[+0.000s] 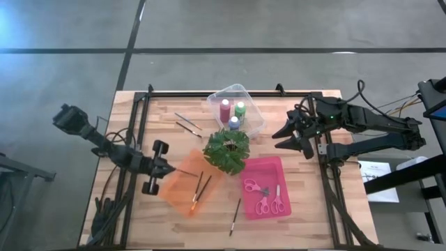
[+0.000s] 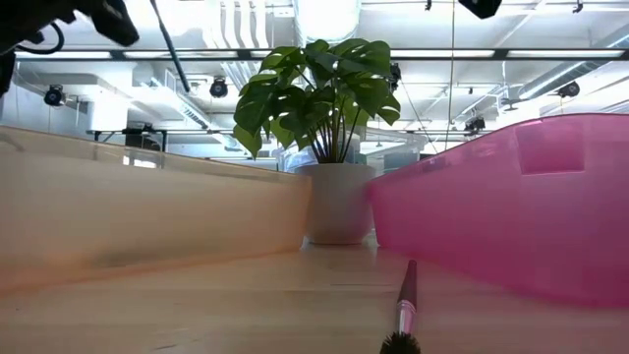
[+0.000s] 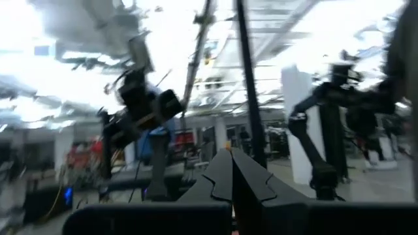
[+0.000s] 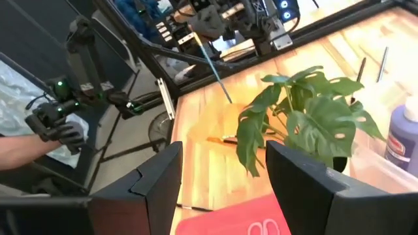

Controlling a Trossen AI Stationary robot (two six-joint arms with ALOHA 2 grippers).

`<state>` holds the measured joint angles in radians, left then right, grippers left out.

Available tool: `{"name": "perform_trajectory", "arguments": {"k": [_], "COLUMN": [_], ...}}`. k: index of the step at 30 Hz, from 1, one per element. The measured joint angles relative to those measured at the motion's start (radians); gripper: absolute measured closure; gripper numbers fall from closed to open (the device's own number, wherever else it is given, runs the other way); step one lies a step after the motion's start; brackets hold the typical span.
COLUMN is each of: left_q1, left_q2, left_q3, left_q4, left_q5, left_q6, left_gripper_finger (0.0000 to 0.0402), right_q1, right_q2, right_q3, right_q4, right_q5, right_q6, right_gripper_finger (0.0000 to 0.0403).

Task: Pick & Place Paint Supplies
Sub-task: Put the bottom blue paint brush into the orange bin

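Wooden tabletop (image 1: 306, 202) lies under both my arms, with a leafy plant (image 1: 226, 149) in a white pot near its middle. My left gripper (image 1: 171, 169) hangs over the near-left edge of the orange tray (image 1: 174, 195), its jaws pinched shut on a thin paintbrush (image 1: 187, 172) that sticks out from the tips over the tray toward the plant; from my right wrist I see that same brush as a slim slanting rod held up off the wood. My right gripper (image 1: 284, 139) waits above the bare wood between the clear bin (image 1: 256, 111) and the pink tray (image 1: 279, 167), its jaws half open and holding nothing. Three paint bottles stand inside the clear bin: a maroon-pink bottle (image 1: 224, 109), a green bottle (image 1: 240, 109) and a blue-purple bottle (image 1: 233, 123), close together. Two more brushes (image 1: 201, 188) lie in the orange tray, side by side at a slant. Another pair of brushes (image 1: 187, 124) rests on the wood to the left of the clear bin, and a single brush (image 1: 235, 216) lies on the wood between the two coloured trays, near the front edge. Two pairs of pink-handled scissors (image 1: 267, 199) lie flat in the pink tray. From table height the lone brush (image 2: 405, 313) points at the camera, bristles first, beside the pink wall.
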<state>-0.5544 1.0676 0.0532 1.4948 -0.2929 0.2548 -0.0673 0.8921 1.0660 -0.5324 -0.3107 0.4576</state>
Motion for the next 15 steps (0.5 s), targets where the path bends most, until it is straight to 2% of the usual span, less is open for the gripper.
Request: {"name": "perform_trajectory", "arguments": {"k": [2,7,15], "left_q1": [0.004,0.028,0.169], "left_q2": [0.001,0.002,0.032], "left_q3": [0.000,0.000,-0.002], "left_q4": [-0.012,-0.141,-0.213], "left_q5": [0.046,0.068,0.259], "left_q6": [0.045,0.071,0.039], "left_gripper_finger": [0.0401,0.0401,0.0401], "right_q1": [0.000,0.000,0.000], "right_q2": [0.000,0.000,0.000], "right_q3": [-0.003,-0.011,-0.035], "right_q4": [-0.008,-0.019,-0.018], "right_q5": [0.000,0.000,0.000], "right_q6": [0.013,0.057,0.112], "right_gripper_finger": [0.0190,0.0190,0.0190]}}
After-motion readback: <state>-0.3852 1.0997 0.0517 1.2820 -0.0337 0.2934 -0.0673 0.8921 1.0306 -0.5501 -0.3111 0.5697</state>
